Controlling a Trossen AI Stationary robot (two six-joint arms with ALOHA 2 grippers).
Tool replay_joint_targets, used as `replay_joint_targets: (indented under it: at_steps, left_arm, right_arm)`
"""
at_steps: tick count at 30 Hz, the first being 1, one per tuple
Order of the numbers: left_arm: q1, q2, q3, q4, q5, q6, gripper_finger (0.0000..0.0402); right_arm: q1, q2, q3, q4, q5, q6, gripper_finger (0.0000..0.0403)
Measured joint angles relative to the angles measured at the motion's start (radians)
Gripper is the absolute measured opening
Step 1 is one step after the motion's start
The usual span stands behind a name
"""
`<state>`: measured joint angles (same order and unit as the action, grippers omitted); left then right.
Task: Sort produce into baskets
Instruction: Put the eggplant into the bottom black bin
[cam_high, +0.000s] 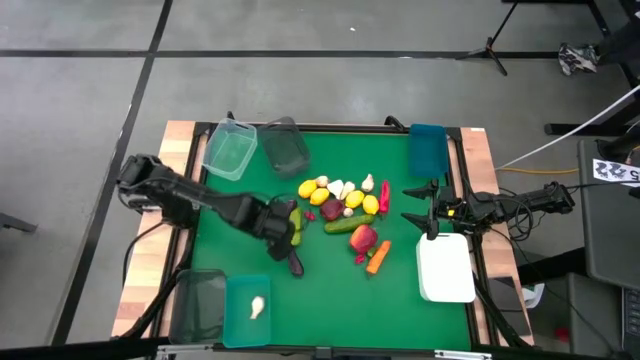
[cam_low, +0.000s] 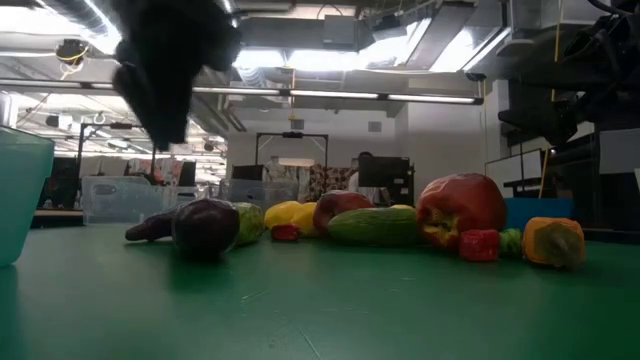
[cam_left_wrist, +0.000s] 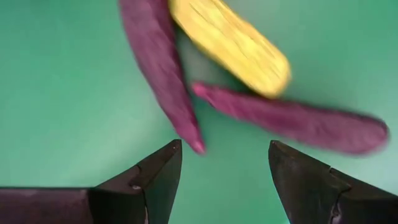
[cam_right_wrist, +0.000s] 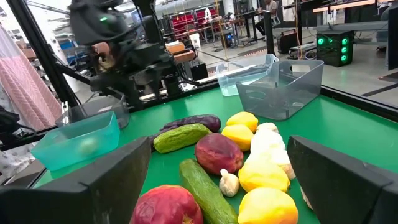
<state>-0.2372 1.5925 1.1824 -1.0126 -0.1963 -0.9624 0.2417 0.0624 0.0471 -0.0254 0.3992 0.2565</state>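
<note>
The left gripper (cam_high: 283, 225) hangs over the left edge of the produce pile (cam_high: 345, 205) at the middle of the green mat (cam_high: 330, 290), with its fingers (cam_left_wrist: 158, 177) spread apart and nothing between them. The left wrist view shows two dark purple eggplants (cam_left_wrist: 158, 68) and a yellow-green cucumber (cam_left_wrist: 233, 43) on the mat directly ahead of the spread fingers; the three pieces touch or nearly touch one another. The right gripper (cam_high: 428, 210) waits to the right of the pile, near the blue tub (cam_high: 428, 150) and the white tray (cam_high: 445, 268), also released and empty. The lemons (cam_high: 312, 188), garlic bulbs (cam_high: 340, 187) and red fruit (cam_high: 362, 238) remain in the pile. The teal tub (cam_high: 247, 310), towards the front and left of the pile, already holds one garlic bulb. The judged risk concerns crowding: because the eggplants lie in a narrow V with the cucumber across them, a closing grasp may catch two pieces at once, or one finger may land on a neighbour and push the target away. The tapered, smooth eggplant tip is likely to squeeze out of the grip if taken near its end
</note>
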Motion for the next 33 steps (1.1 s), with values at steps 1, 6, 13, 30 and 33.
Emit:
replay_joint_targets:
  at_steps: [1,6,13,30,33]
  left_arm:
    - [0.027,0.000,0.000,0.001,-0.004,0.023,0.0233]
    - [0.133,0.000,0.000,0.006,-0.086,0.082,0.0233]
    - [0.221,0.001,0.000,0.021,-0.142,0.090,0.0233]
    - [0.209,0.014,-0.252,0.323,-0.031,0.077,0.0233]
    - [0.202,0.018,-0.290,0.392,-0.013,0.079,0.0233]
  right_arm:
    - [0.000,0.000,0.000,0.000,0.000,0.000,0.0376]
    - [0.000,0.000,0.000,0.000,0.000,0.000,0.0376]
    - [0.000,0.000,0.000,-0.001,0.000,0.000,0.0376]
    - [0.000,0.000,0.000,-0.005,0.000,0.000,0.0376]
    - [0.000,0.000,0.000,-0.005,0.000,0.000,0.0376]
